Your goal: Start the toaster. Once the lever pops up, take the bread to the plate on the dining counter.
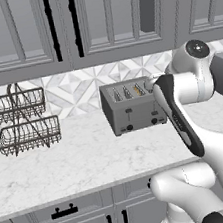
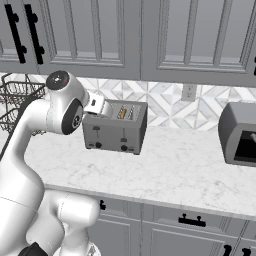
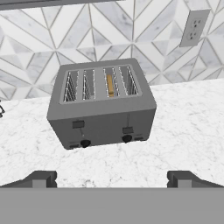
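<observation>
Wide-open, empty gripper (image 3: 111, 179) facing boxy grey metal toaster (image 3: 101, 105) near counter's back edge; could miss small lever, bumping toaster crooked.

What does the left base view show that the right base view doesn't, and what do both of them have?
Left base view: a two-tier wire basket rack in full on the counter left of the toaster, both tiers visible.

Right base view: a wall outlet on the tiled backsplash, and the open front of the dark grey appliance to the right.

Both: the grey four-slot toaster with the tan bread standing in one slot, the marble counter, the grey cabinets above, and the white arm.
</observation>
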Controlling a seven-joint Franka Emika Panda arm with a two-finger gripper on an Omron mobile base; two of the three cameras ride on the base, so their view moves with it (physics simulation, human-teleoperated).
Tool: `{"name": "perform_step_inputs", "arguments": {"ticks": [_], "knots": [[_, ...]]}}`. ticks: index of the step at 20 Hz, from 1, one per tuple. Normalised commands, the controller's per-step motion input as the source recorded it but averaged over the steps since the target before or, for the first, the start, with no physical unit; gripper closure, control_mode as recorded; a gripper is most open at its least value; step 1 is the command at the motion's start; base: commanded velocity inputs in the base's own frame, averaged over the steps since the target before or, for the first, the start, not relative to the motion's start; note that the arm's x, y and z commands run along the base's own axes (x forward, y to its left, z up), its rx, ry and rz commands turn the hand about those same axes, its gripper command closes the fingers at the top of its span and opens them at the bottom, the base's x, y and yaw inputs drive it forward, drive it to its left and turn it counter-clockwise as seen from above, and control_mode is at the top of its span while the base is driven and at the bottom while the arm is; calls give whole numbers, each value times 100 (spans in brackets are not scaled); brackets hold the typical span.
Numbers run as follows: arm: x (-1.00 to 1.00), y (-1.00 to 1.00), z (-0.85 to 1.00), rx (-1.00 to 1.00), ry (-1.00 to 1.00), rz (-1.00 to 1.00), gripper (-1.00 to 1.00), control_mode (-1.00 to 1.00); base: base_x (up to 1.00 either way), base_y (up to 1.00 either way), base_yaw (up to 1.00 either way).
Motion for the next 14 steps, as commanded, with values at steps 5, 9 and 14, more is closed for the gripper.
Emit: {"name": "perform_step_inputs", "arguments": {"ticks": [5,9,14], "knots": [[0,0,0,0,0,0,-100,-100,0,0,0],[0,0,0,0,0,0,-100,-100,0,0,0],[0,0,0,0,0,0,-100,-100,0,0,0]]}}
